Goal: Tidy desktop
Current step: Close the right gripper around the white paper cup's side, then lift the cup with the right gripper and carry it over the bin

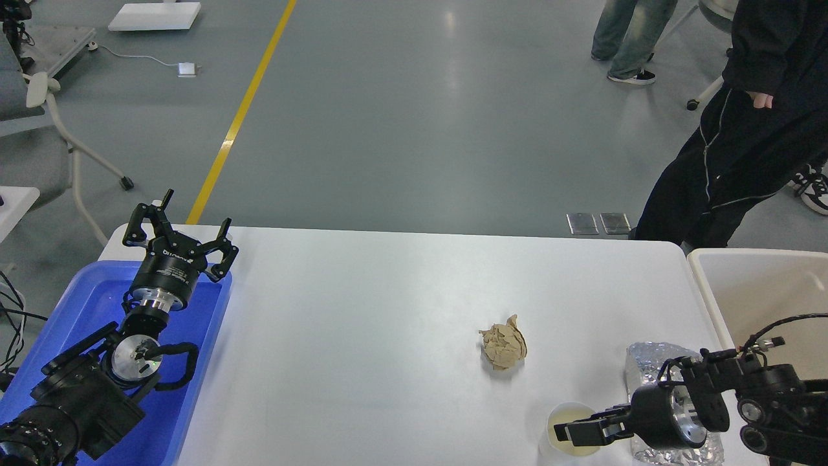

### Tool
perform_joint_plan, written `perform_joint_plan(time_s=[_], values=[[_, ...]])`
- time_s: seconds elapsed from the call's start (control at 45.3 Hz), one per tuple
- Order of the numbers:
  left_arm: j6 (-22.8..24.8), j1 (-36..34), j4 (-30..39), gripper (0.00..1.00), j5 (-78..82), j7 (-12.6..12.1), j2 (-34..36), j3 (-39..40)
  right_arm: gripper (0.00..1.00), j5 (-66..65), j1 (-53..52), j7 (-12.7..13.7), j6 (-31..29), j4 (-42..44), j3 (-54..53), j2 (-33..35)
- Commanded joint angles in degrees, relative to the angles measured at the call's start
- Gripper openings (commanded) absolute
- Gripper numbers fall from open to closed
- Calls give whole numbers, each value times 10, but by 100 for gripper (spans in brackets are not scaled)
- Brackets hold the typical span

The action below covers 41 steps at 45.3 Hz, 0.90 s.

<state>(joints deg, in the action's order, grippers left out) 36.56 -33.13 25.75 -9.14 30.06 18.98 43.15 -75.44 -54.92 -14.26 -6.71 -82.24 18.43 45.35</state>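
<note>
The white desktop (362, 310) holds a crumpled brown paper ball (503, 347) right of centre, a crinkled silver foil bag (656, 364) near the right front, and a white paper cup (561, 414) at the front edge. My right gripper (572, 432) points left, low over the cup's mouth, and its wrist covers part of the foil bag. Its fingers are dark and seen side-on, so their opening is unclear. My left gripper (181, 228) is open and empty, raised over the far corner of the blue tray (71, 310).
A beige bin (757, 285) stands off the table's right end. A person in black (737, 155) stands beyond the far right corner, with another pair of legs (624, 39) further back. A chair (58, 136) is at the far left.
</note>
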Motion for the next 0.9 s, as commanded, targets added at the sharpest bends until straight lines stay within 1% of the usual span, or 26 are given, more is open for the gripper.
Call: perform_joint_plan(time_s=[0.0,0.375,0.507,0.684,0.794,0.882], values=[[0,0,0,100,0,0,0,0,0,-6,2,-1,4,26,5,-11],[0,0,0,100,0,0,0,0,0,-1,-1,-2,4,27,-7,-4],[0,0,0,100,0,0,0,0,0,6,-3,-4,4,24,-29,13],[0,0,0,100,0,0,0,0,0,33,-7,-33,-2,14,-91,39],[0,0,0,100,0,0,0,0,0,77,-34,-37,-13,-9,-106,62],[0,0,0,100,0,0,0,0,0,120,-69,-37,-34,-27,-107,83]])
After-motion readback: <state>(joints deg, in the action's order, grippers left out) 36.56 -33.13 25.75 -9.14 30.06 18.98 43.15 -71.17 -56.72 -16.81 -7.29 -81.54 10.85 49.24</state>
